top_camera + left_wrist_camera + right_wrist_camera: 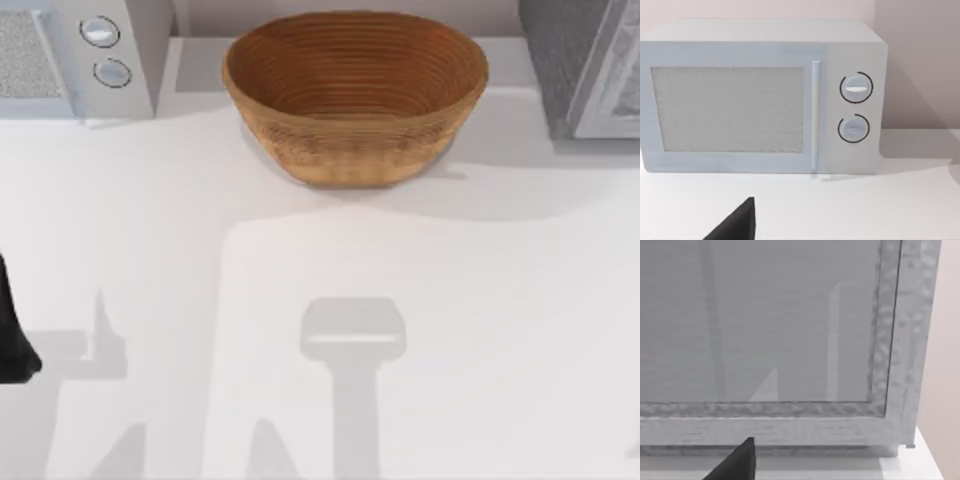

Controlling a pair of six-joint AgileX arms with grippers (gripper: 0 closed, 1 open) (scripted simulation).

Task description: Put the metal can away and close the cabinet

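desk (420, 300) white | cabinet (585, 65) back right, right wrist view: door (765, 325) shut | microwave (75, 55) back left, left wrist view: 2 dials | basket (355, 95) back mid | left arm (12, 330) at left edge | jaws: can't tell

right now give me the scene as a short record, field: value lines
table centre back: woven basket, nothing seen inside it
table back left: microwave, door shut, two dials
table back right: grey cabinet, front panel seen close from the right wrist view
metal can: not seen
left arm: dark part at the table's left edge
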